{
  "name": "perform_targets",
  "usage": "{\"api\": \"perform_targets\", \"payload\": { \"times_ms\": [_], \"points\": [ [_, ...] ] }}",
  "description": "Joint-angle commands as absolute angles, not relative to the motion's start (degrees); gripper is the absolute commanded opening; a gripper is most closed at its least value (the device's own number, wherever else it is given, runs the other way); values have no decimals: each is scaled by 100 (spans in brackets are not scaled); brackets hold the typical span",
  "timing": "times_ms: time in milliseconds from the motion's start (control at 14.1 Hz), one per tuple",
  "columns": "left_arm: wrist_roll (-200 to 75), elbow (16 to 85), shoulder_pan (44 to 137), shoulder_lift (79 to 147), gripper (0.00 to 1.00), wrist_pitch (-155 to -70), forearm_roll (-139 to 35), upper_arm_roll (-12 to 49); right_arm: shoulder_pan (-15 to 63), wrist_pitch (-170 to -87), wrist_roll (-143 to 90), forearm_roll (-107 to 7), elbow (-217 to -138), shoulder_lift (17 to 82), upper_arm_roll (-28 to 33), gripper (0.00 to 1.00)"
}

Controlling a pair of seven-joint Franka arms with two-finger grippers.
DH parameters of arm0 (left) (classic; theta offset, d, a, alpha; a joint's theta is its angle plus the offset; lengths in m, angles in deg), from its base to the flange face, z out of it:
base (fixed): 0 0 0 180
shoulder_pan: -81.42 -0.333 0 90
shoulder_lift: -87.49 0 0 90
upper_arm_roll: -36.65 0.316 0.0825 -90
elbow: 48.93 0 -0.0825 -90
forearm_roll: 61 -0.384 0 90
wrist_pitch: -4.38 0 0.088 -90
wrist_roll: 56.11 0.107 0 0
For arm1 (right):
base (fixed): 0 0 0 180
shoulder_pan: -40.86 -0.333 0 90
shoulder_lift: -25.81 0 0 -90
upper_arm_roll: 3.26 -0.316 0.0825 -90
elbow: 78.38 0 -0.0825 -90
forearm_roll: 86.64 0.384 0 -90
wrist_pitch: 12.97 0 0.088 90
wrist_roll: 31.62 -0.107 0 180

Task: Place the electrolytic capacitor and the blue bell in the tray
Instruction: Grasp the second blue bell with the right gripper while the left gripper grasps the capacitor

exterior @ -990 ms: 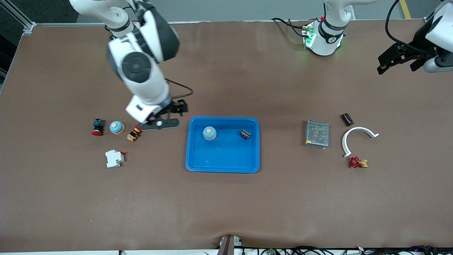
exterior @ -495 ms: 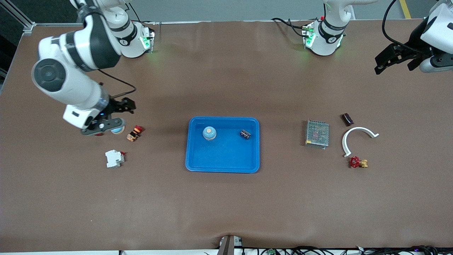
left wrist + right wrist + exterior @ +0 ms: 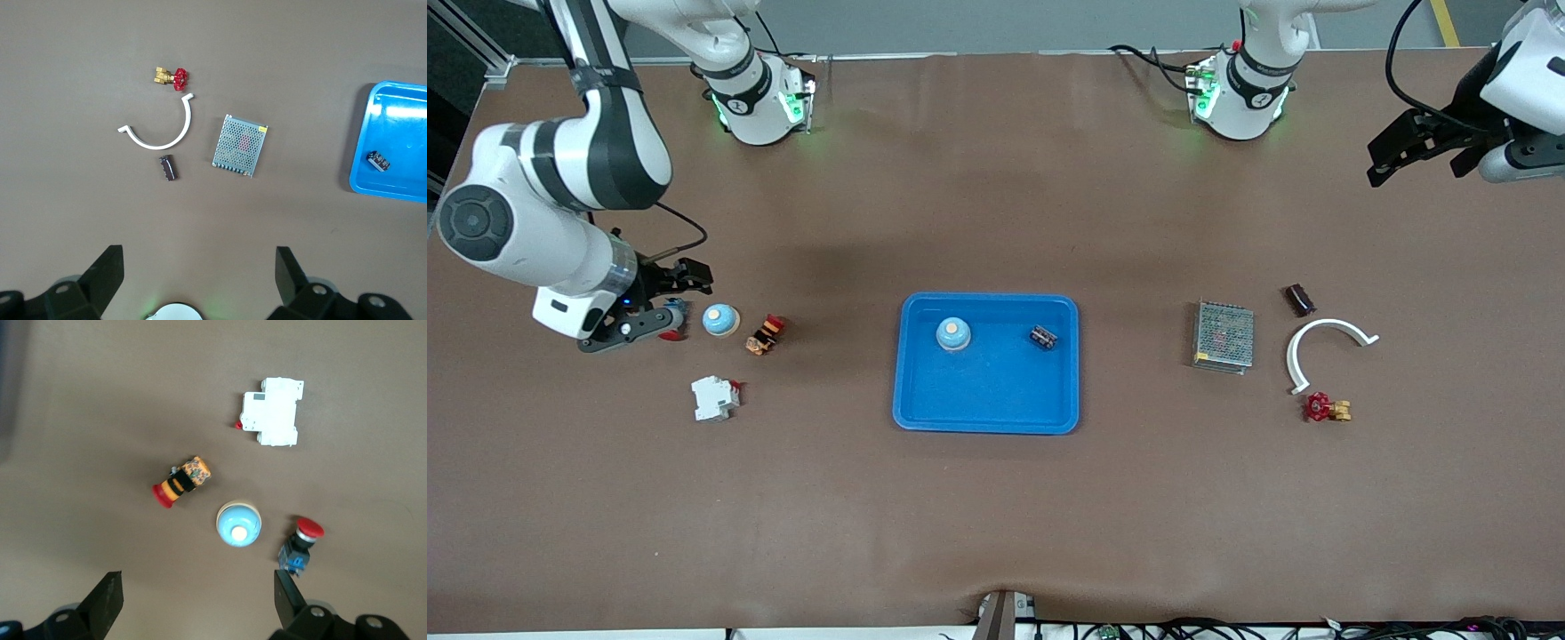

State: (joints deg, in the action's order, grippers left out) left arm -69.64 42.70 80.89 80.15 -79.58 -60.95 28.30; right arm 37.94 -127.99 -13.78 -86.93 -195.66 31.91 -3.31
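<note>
The blue tray (image 3: 996, 396) lies mid-table, and its edge shows in the left wrist view (image 3: 400, 120). In it stand a blue bell (image 3: 952, 333) and a small dark electrolytic capacitor (image 3: 1043, 337) (image 3: 378, 161). A second blue bell (image 3: 719, 319) (image 3: 239, 524) sits on the table toward the right arm's end. My right gripper (image 3: 660, 302) (image 3: 197, 587) hovers open and empty beside that bell. My left gripper (image 3: 1418, 156) (image 3: 200, 260) waits open and empty over the table's edge at the left arm's end.
Around the outside bell lie a red push-button (image 3: 301, 543), an orange-and-black part with a red cap (image 3: 765, 335) and a white breaker (image 3: 714, 397). Toward the left arm's end are a mesh-covered box (image 3: 1224, 335), a white curved piece (image 3: 1325, 342), a red valve (image 3: 1327, 408) and a dark component (image 3: 1298, 300).
My right arm has swung away from beside the tray toward its own end of the table, its gripper open and empty throughout. The left arm has barely moved.
</note>
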Motion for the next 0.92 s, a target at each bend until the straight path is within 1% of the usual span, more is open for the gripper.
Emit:
{"api": "perform_targets", "payload": {
  "times_ms": [0, 283, 495, 636, 848],
  "points": [
    [-6929, 4055, 8063, 8089, 100, -7903, -6231, 2777, 4287, -13458, -817, -8725, -20211, 2985, -423, 100],
    [-6929, 3931, 8054, 8178, 100, -7903, -6231, 2795, 4612, -14951, -578, -8743, -21116, 2985, -432, 100],
    [-6929, 3949, 8063, 8186, 100, -7868, -6231, 2795, 4649, -15647, -569, -8743, -21582, 2994, -432, 100],
    [-6929, 3931, 8072, 8222, 100, -7859, -6231, 2777, 4622, -15886, -595, -8734, -21768, 3046, -440, 100],
    [-6929, 3940, 8089, 8213, 100, -7815, -6231, 2777, 4561, -15930, -631, -8734, -21804, 3178, -440, 100]
  ]
}}
